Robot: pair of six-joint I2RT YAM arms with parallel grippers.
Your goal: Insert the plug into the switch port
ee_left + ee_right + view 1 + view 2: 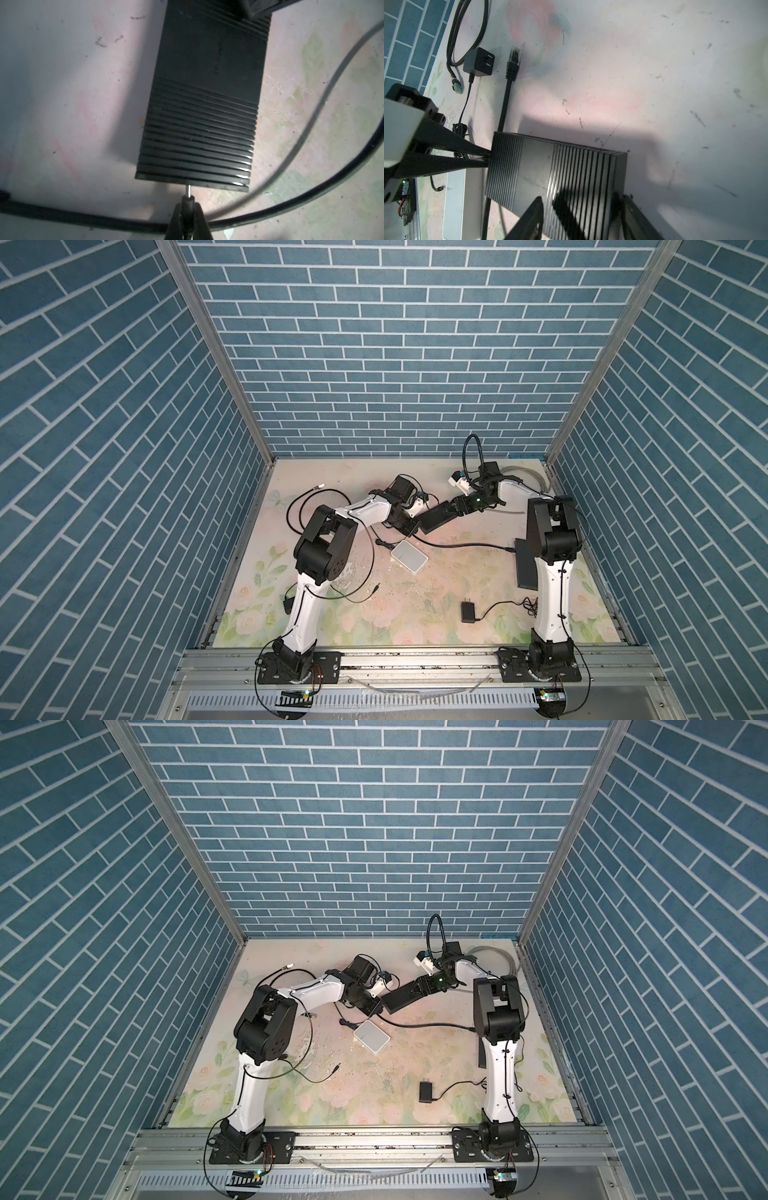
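The switch (207, 93) is a black ribbed box, raised off the table and tilted in both top views (434, 517) (401, 997). My right gripper (583, 207) is part open across its far end, one finger on each side. My left gripper (188, 204) is shut on the plug (188, 200), a small black barrel plug. Its thin metal pin (188, 190) reaches the near edge face of the switch. The port itself is hidden. In the right wrist view the left fingers (467, 155) end at that same edge. Both grippers meet mid-table (415, 526) (451, 510).
A white box (409, 556) lies just in front of the switch. A black wall adapter (468, 611) sits near the front, and a flat black device (525, 564) lies by the right arm. A thick black cable (291, 207) curves under the left gripper. An ethernet connector (512, 62) and another adapter (479, 62) lie nearby.
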